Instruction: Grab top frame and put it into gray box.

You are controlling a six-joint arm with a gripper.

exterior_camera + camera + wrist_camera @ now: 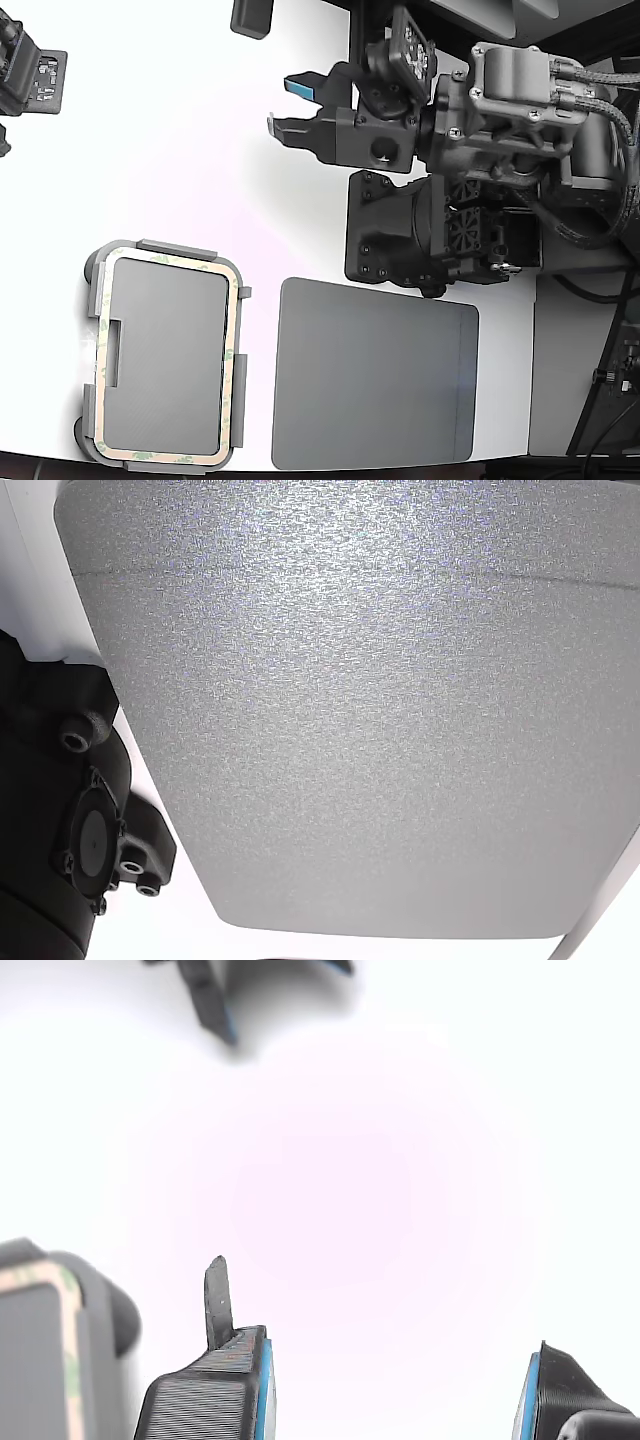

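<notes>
1. Gripper [288,108] hangs over bare white tabletop [180,160] at about 12 o'clock in the exterior view, its two blue-lined fingers [300,85] pointing toward 9 o'clock with a clear gap between them and nothing held.
2. Wrist view shows the same: one finger [215,1390] and the other set well apart, with only white tabletop [380,1190] between them.
3. Top frame [233,372], a thin beige band with faint greenish marks, lies at about 8 o'clock in the exterior view, flat and seated along the rim of the gray box [165,370].
4. Frame and box share the same rounded outline; the box's floor shows through the frame's hollow middle, and its raised edge tabs stick out past the frame on several sides.
5. A corner of the top frame [60,1290] and the gray box [105,1305] appears in the wrist view, off to the side of the nearer finger and apart from it.
6. Dark gray mat [375,380] lies flat at about 6 o'clock in the exterior view, just beside the box without touching it.
7. The other view is filled mostly by that textured mat [370,710], with black arm hardware [70,820] at one edge.
8. Gripper and frame are well apart, the gripper up toward 1 o'clock from the box.
</notes>
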